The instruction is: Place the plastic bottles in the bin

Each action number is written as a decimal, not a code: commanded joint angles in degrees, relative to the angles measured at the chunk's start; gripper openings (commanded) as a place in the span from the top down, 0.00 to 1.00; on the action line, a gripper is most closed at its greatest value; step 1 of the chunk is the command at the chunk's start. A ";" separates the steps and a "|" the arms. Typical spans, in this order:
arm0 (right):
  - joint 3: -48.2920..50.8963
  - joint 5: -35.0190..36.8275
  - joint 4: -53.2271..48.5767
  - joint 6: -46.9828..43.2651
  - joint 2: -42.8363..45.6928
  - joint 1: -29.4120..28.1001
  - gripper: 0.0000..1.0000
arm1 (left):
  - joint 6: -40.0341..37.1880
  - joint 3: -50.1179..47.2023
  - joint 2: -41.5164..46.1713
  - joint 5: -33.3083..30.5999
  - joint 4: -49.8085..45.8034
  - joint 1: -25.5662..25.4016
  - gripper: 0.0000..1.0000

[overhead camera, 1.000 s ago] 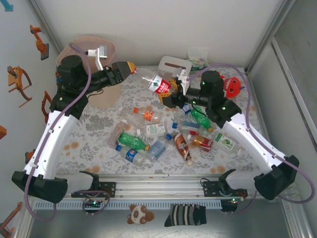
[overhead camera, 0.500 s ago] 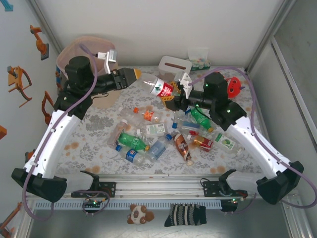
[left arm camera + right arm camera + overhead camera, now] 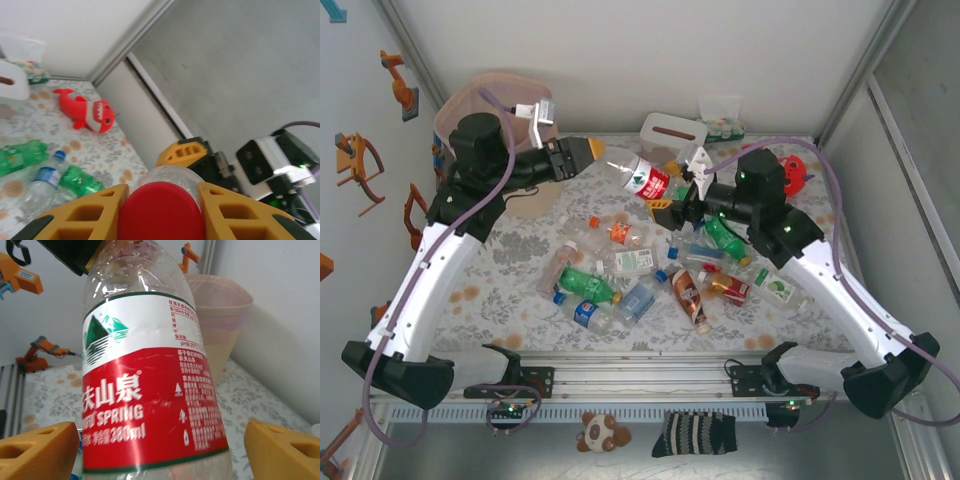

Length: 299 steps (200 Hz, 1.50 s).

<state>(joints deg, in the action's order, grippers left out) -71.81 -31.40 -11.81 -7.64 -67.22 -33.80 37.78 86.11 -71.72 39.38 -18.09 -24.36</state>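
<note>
A clear bottle with a red and white label hangs in the air between both arms, above the back of the table. My left gripper is shut on its red cap, one yellow finger on each side. My right gripper stands open around the bottle's lower body, its fingers a little off the plastic. Several more plastic bottles, clear and green, lie in a heap on the table's middle. The beige bin with its pink liner stands at the back left, behind my left arm.
A white tissue box and a small clear container stand at the back. The red shark plush lies at the back right. Orange toy arms hang on the left wall. A sock lies below the rail.
My left gripper has closed on the bottle's cap. My right gripper, which held the bottle, has opened and drawn back slightly. The bottle still hangs at about the same height and angle.
</note>
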 commanded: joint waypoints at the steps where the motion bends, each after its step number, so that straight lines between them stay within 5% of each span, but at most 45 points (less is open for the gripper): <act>1: 0.53 2.78 -0.12 0.70 2.55 -0.03 0.11 | -6.37 5.70 0.09 -6.00 -6.80 0.34 0.74; 74: 2.29 8.26 -3.61 -0.70 7.57 -0.04 0.10 | -24.66 24.92 -7.53 -35.80 -28.09 2.76 0.75; 158: 2.10 10.04 -5.86 -0.93 8.34 -0.02 0.11 | -36.06 35.12 -15.96 -59.82 -29.29 7.66 0.79; 211: 0.83 9.78 -6.16 -0.94 8.14 0.01 0.11 | -39.63 35.18 -18.24 -66.03 -21.26 8.02 0.80; 299: -0.26 9.78 -8.64 -1.30 9.51 -0.04 0.11 | -36.57 32.02 -24.02 -66.61 -15.75 11.04 0.81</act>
<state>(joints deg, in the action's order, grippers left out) -70.24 -21.89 -19.35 -8.10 -59.31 -33.80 0.03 118.72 -93.67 -26.52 -36.97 -14.20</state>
